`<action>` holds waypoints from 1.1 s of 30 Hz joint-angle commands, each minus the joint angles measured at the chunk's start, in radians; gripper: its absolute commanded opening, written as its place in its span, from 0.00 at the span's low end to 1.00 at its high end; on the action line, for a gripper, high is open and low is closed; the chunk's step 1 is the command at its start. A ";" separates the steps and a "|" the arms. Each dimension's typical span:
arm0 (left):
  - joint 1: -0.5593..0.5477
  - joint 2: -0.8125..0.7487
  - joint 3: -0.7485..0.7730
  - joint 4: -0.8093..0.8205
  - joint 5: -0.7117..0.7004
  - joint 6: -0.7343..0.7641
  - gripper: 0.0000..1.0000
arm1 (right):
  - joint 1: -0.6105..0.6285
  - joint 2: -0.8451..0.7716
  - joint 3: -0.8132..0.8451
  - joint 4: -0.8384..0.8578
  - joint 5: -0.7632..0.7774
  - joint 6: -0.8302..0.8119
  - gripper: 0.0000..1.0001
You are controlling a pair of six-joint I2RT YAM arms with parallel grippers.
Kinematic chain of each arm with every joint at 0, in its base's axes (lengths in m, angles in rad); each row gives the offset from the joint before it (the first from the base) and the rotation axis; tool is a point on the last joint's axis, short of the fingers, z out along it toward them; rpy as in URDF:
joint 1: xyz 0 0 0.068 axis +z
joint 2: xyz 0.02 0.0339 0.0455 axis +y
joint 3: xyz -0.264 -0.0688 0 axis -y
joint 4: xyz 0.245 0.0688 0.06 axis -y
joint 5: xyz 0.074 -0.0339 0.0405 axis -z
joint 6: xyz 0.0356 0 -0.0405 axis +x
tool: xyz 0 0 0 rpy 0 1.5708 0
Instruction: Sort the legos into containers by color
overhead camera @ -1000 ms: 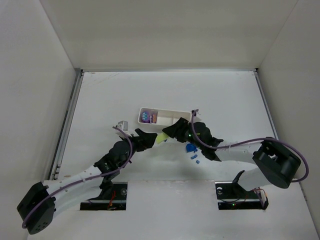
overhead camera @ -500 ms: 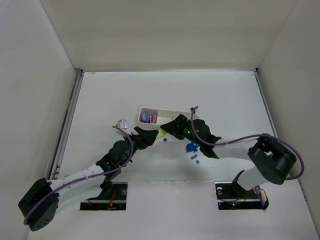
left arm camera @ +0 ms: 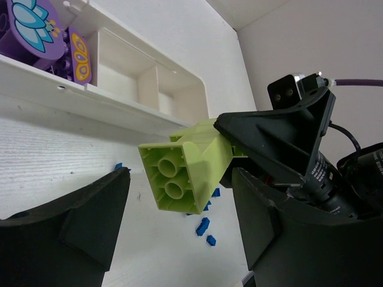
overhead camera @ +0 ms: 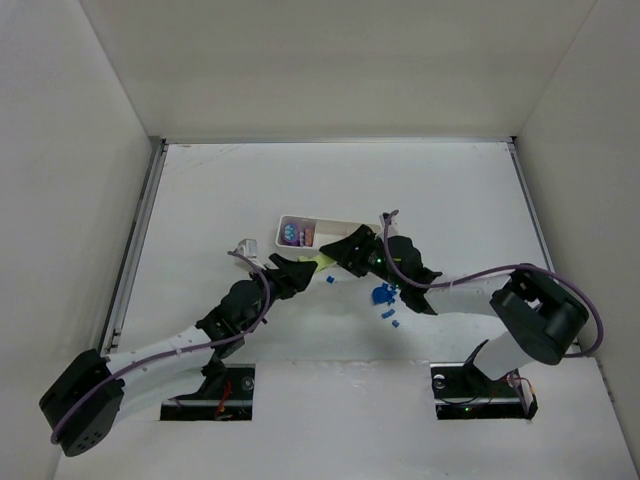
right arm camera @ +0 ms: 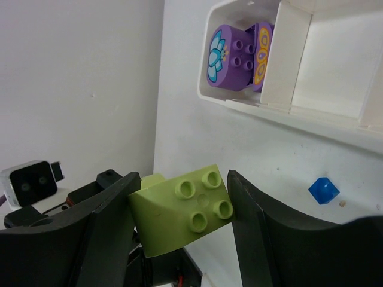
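My right gripper [right arm camera: 182,200] is shut on the yellow-green brick [right arm camera: 179,218] and holds it above the table, just in front of the white tray [overhead camera: 345,227]. In the top view the brick [overhead camera: 322,263] hangs between the two grippers. My left gripper [left arm camera: 179,200] is open, and the brick [left arm camera: 185,173] sits between its jaws without touching them. Purple bricks [right arm camera: 233,57] lie in the tray's left compartment; they also show in the left wrist view [left arm camera: 36,24]. Small blue bricks [overhead camera: 381,296] lie on the table under my right arm.
The tray's middle compartment [left arm camera: 116,57] and right compartment [left arm camera: 161,89] look empty. Several loose blue bricks [left arm camera: 203,226] lie near the tray's front wall, with one blue brick [right arm camera: 324,191] close to it. White walls enclose the table.
My right gripper has carried the yellow-green brick a little farther from the arm bases, toward the tray. My left gripper has followed it, still open around the brick.
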 commanded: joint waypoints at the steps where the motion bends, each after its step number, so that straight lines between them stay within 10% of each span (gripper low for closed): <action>1: -0.004 0.013 -0.001 0.084 0.005 -0.007 0.66 | 0.000 0.007 0.042 0.096 -0.028 0.019 0.54; 22: -0.036 0.155 0.005 0.280 -0.001 -0.030 0.65 | 0.026 0.095 0.050 0.237 -0.093 0.128 0.54; 33: -0.041 0.155 0.004 0.297 -0.004 -0.031 0.40 | 0.052 0.122 0.061 0.251 -0.094 0.152 0.54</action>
